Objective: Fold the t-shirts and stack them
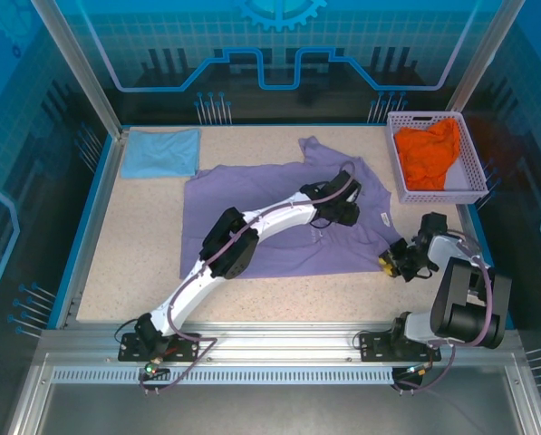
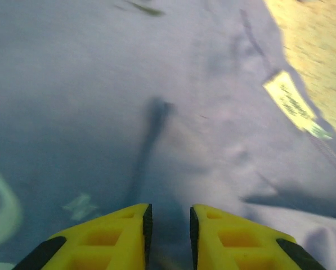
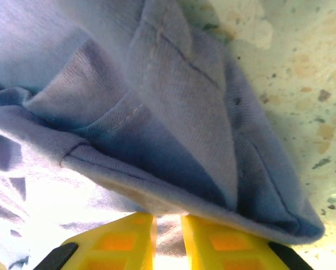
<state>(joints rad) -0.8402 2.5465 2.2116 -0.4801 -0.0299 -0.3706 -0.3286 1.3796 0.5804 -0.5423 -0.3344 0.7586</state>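
Observation:
The lavender t-shirt (image 1: 270,213) lies spread across the middle of the table, one sleeve pointing to the back. My left gripper (image 1: 346,208) hovers low over its right half. In the left wrist view the left gripper (image 2: 169,212) has its yellow fingers (image 2: 106,242) slightly apart, with only the cloth (image 2: 156,84) beneath them. My right gripper (image 1: 396,264) is at the shirt's near right corner. In the right wrist view the right gripper (image 3: 168,218) is slightly open at a fold of the lavender hem (image 3: 173,163). A light blue t-shirt (image 1: 161,152) lies folded at the back left. An orange t-shirt (image 1: 429,154) sits in the basket.
The pale lattice basket (image 1: 477,163) stands at the back right, close to the right arm. A white label (image 2: 291,101) lies on the shirt near the left gripper. Bare speckled tabletop (image 1: 134,263) shows left of and in front of the shirt. Blue walls ring the table.

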